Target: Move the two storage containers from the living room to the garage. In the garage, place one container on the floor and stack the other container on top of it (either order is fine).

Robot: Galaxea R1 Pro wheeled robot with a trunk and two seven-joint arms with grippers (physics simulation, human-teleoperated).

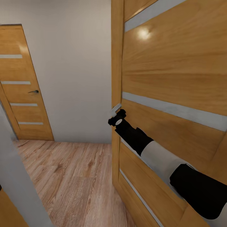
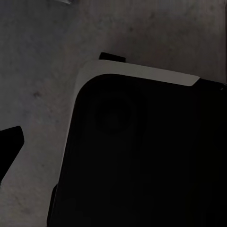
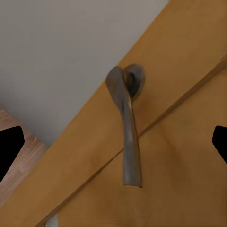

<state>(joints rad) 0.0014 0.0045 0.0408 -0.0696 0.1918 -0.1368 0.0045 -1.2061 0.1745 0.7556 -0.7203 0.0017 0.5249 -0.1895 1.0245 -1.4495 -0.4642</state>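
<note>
The right gripper [image 3: 113, 142] has its two fingers wide apart, just in front of the grey door handle [image 3: 126, 127]. The handle sits on a big wooden door [image 1: 176, 72]. Past it are a white wall [image 1: 72, 63], a wood floor [image 1: 72, 179] and another door [image 1: 22, 91]. I cannot tell how the left gripper stands.

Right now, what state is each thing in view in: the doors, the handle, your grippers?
Near door: swung open, its broad face toward the camera.
Door handle: not gripped, lying between the right gripper's fingertips with space on both sides.
Right gripper: open, up at the handle.
Far door: shut, handle level.
Left gripper: open or shut cannot be told from the dark left wrist view.
</note>
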